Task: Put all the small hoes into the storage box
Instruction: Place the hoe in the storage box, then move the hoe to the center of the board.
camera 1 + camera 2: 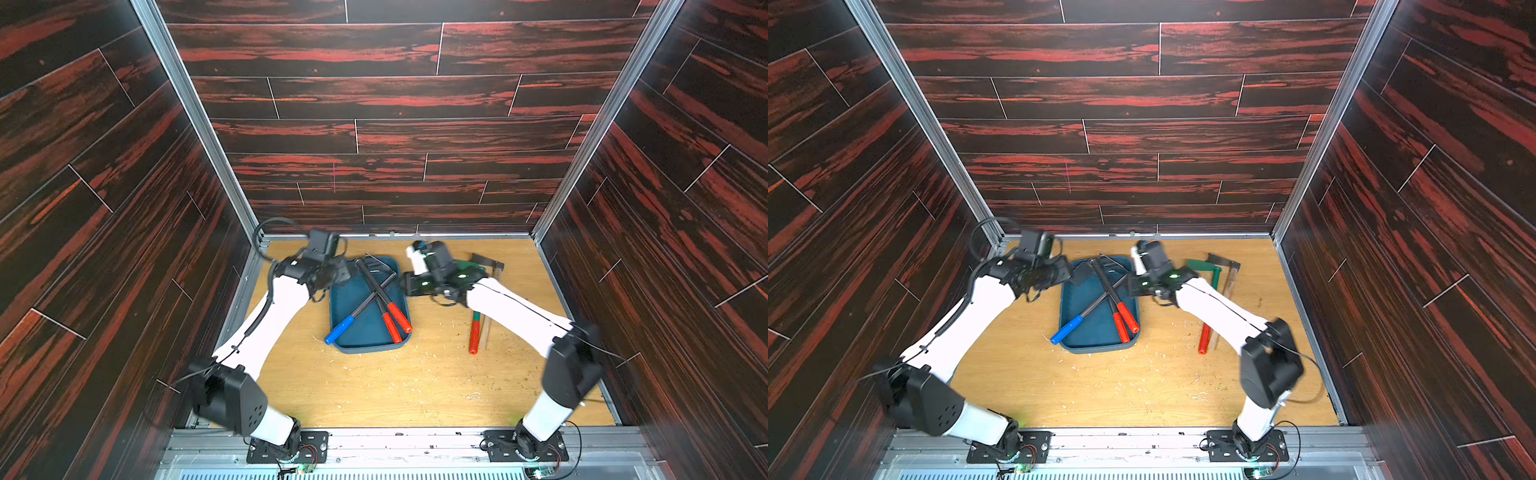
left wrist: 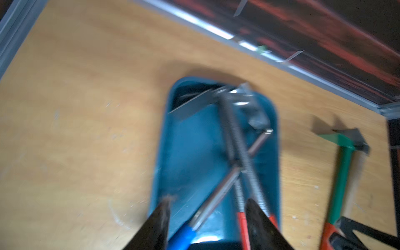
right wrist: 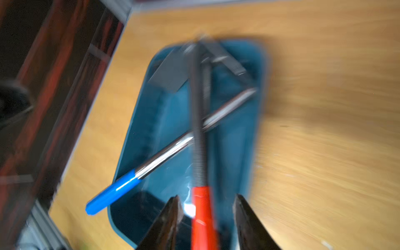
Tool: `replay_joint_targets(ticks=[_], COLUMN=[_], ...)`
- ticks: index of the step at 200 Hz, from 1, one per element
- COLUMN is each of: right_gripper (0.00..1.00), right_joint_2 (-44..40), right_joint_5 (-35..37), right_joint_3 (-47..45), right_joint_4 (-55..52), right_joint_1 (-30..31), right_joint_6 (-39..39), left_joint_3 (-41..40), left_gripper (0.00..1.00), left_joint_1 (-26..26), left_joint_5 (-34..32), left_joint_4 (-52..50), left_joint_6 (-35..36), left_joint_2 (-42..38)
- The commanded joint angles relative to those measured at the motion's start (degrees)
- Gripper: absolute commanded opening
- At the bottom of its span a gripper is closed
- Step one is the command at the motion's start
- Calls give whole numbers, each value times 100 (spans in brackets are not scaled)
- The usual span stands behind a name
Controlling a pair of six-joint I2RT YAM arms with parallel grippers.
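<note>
Top view: storage box [image 1: 347, 297] sits between left pincer [image 1: 345, 271] and right pincer [image 1: 409, 284]. The small hoe [image 1: 400, 318], judged to be a red-handled one, lies inside, crossing a blue-handled tool [image 1: 338, 330]. A green-and-red hoe [image 1: 474, 336] lies on the tabletop [image 1: 374, 386], back under the right arm. Left wrist: fingers apart, empty, over the box. Right wrist, blurred: fingers apart either side of the red grip, not clamping it. Likely stiff and head-heavy with a slick grip, so take it by the ribbed shaft.

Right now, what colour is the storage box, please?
The storage box is teal-blue; clearest in a top view.
</note>
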Motion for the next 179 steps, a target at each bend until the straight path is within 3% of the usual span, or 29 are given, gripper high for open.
replay_joint_targets(ticks=[1,55,102,140,179], right_gripper=[46,46,44,43,42], right_joint_2=[-469,-1344,-1345,-820,255], right_joint_5=[328,801,1090,710,535], right_joint_3=[-318,-958,-1255,-1332,-678], right_joint_4=[-32,-480,-1027,-841,-633], right_joint_1=[-467,-1507,-2084,-2663,-3042], right_joint_6=[288,495,593,673,531], left_joint_3=[621,2591,4027,3702,2501], left_gripper=[59,58,57,56,56], left_joint_1=[-372,-1155,-1561,-1475,-1004], left_joint_5=[-254,-254,-103,-24,218], left_joint_4=[-436,-1005,-1635,-1428,-884], left_joint_6=[242,542,605,382,131], left_joint_2=[578,2307,3467,3141,2142])
